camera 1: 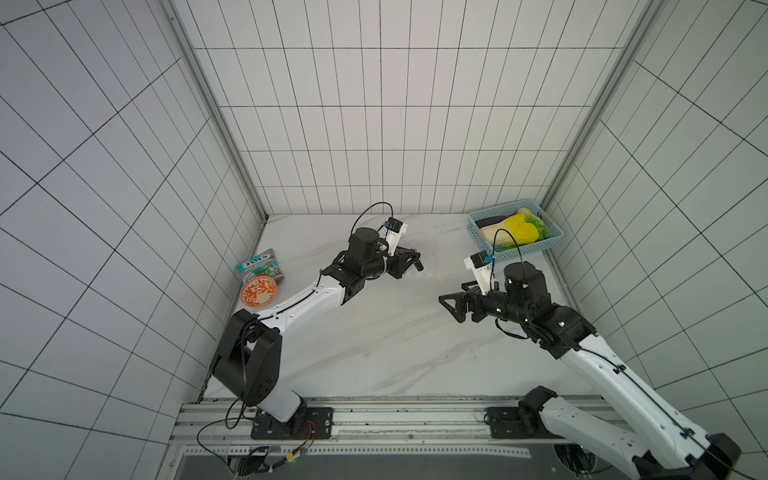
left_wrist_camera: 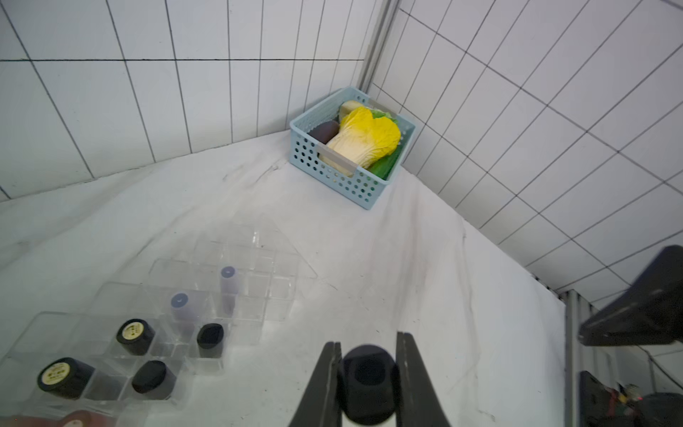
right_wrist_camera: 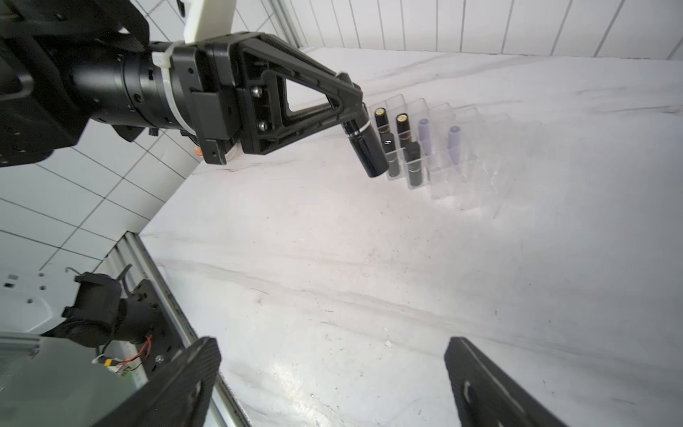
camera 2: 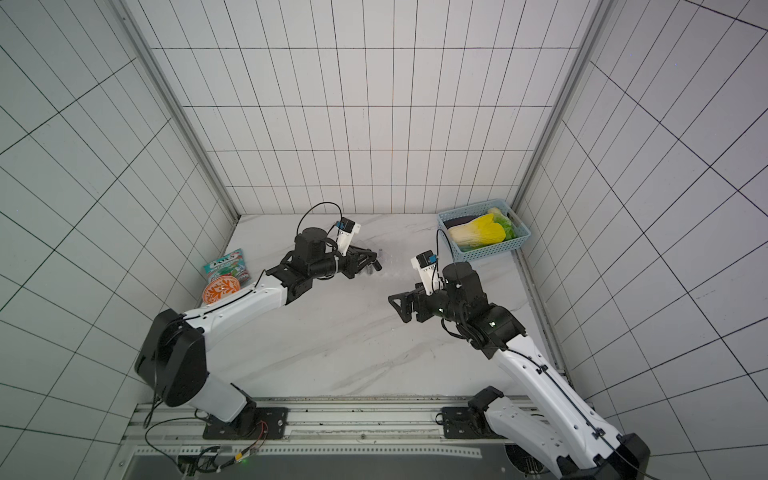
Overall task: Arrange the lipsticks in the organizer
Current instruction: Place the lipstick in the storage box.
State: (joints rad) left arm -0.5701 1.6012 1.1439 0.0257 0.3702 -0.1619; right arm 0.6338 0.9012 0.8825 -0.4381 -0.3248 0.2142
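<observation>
The left pincer is clamped on the upper end of one black lipstick. The lipstick hangs tilted just beside the organizer, over bare marble; its lower end is well clear of the marble. The right pincer is spread wide and empty, well apart from both.

The organizer is clear, hard, stepped plastic with square slots. Four glossy black tubes and two matte lavender tubes stand upright in it.

The left wrist view shows round cap tops, two with pale labels. The right wrist view shows the tubes' full length. In both top views the organizer is all but lost against the marble.
</observation>
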